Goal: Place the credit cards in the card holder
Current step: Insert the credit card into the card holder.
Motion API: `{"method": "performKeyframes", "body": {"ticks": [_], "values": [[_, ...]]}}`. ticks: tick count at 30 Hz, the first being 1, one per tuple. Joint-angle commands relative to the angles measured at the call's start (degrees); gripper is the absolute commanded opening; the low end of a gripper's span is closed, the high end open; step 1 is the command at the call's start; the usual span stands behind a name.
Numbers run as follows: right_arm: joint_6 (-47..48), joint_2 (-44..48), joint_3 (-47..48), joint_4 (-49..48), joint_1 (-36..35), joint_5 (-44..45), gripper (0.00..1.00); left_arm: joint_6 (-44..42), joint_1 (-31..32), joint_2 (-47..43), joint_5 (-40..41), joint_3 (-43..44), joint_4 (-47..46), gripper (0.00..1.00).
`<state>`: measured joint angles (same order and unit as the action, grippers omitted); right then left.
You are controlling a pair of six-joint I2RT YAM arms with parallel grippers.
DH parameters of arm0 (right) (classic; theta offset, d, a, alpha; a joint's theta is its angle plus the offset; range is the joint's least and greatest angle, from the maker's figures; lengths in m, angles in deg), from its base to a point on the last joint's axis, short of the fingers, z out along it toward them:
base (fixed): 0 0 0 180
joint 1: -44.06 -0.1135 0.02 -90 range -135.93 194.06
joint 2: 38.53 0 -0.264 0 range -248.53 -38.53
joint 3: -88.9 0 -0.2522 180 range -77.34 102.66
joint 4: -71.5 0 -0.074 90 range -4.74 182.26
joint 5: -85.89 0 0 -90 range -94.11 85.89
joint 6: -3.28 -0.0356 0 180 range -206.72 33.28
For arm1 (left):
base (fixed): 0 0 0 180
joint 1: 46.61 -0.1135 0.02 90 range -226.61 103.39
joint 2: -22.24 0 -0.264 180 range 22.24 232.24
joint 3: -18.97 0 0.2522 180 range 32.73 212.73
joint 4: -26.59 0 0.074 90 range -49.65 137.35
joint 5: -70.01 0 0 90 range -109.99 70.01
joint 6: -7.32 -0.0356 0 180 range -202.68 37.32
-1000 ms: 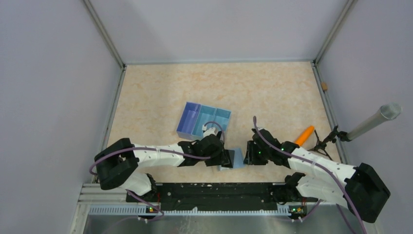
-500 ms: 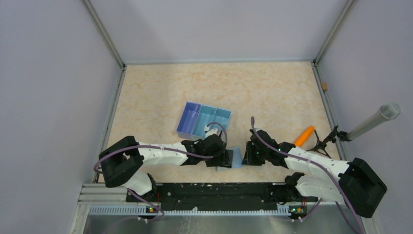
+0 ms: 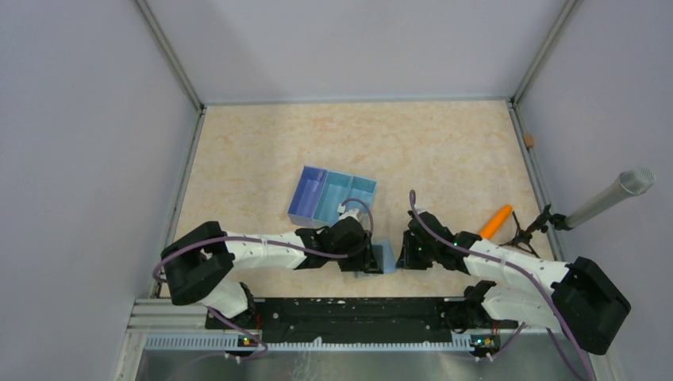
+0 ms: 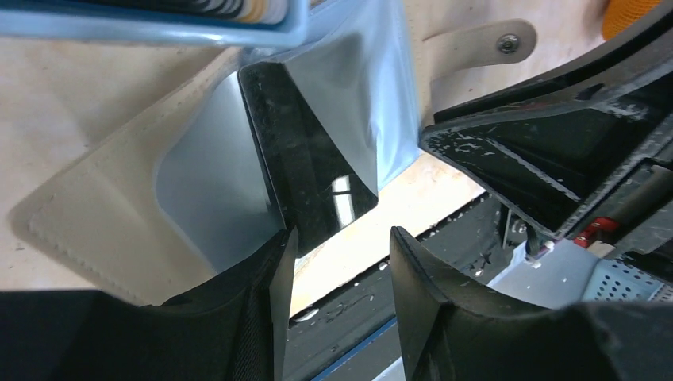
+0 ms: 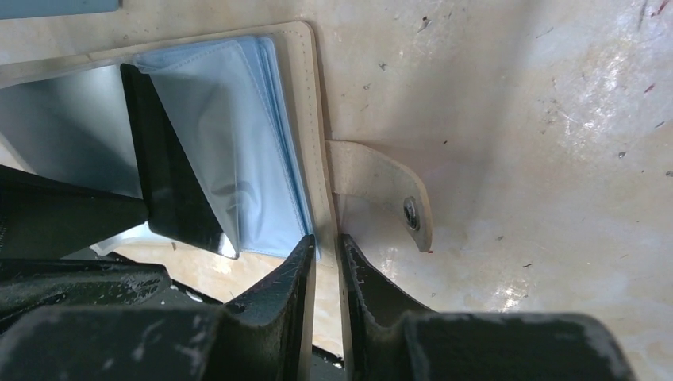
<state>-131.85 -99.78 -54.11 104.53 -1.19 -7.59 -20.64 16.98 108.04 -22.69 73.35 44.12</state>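
The beige card holder [image 3: 382,258] lies open near the table's front edge, between both grippers. Its pale-blue clear sleeves [image 5: 254,159] stand fanned up. A dark glossy flat piece [image 4: 309,159] stands among the sleeves; I cannot tell whether it is a card. My left gripper [image 4: 341,234] is open, its left finger against that dark piece, with only table and rail between the jaws. My right gripper [image 5: 325,242] is shut on the holder's beige edge [image 5: 317,119], beside the snap tab [image 5: 389,198]. No loose light-blue card shows clearly.
The blue three-compartment tray [image 3: 329,194] stands just behind the left gripper; its rim [image 4: 159,28] fills the top of the left wrist view. An orange object [image 3: 498,220] and a microphone on a stand [image 3: 611,194] are at the right. The black base rail [image 3: 341,309] runs close in front.
The holder's blue sleeves have folded more upright and look wider from above. The right gripper has closed on the holder.
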Motion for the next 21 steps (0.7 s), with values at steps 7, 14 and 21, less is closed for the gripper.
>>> {"method": "performKeyframes", "body": {"ticks": [7, 14, 21], "values": [[-1.1, -0.3, -1.1, -1.0, -1.1, 0.6, 0.13, 1.5, 0.2, 0.0, -0.3, 0.0, -7.5, 0.50], [-1.3, 0.1, -1.0, -0.6, -1.2, 1.1, 0.13, -0.3, 0.4, -1.9, 8.0, 1.8, 4.8, 0.51], [-1.2, -0.2, -0.9, -0.6, -1.2, 1.3, 0.14, -7.5, 2.5, -2.3, 10.4, 3.9, 7.0, 0.56]]}}
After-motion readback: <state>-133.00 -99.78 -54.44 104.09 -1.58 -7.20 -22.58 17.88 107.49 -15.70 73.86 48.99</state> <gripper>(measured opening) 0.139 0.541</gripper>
